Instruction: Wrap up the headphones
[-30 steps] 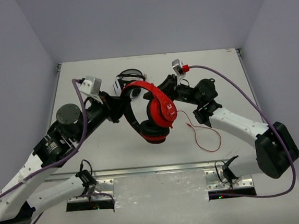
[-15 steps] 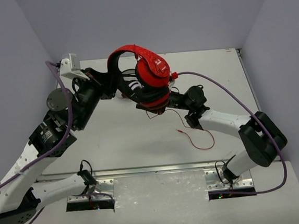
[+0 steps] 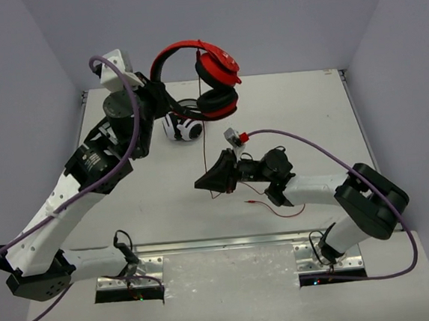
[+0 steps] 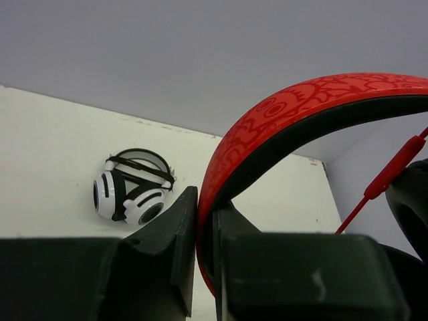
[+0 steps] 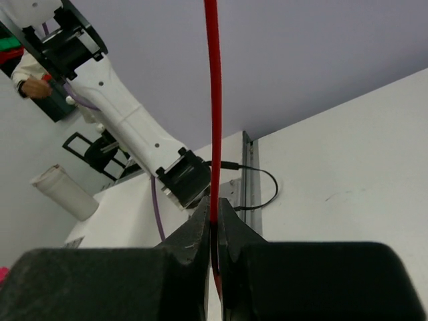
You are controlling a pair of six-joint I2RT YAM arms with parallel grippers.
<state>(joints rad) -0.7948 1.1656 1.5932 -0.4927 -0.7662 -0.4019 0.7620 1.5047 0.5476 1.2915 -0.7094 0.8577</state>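
The red headphones (image 3: pixel 205 71) hang high above the far part of the table. My left gripper (image 3: pixel 158 98) is shut on their headband, which shows between the jaws in the left wrist view (image 4: pixel 281 127). The thin red cable (image 3: pixel 204 135) drops straight down from the ear cups to my right gripper (image 3: pixel 201 184), which is shut on it well above the table. In the right wrist view the cable (image 5: pixel 213 100) runs taut upward from between the jaws. Its free end (image 3: pixel 279 207) lies looped on the table.
White-and-black striped headphones (image 3: pixel 182 123) lie folded on the table below the red pair; they also show in the left wrist view (image 4: pixel 134 190). Grey walls enclose the table on three sides. A metal rail (image 3: pixel 229 242) runs along the near edge.
My left gripper has lifted the headphones higher and back. My right gripper has moved down and toward the near left, and the cable now hangs stretched between the two.
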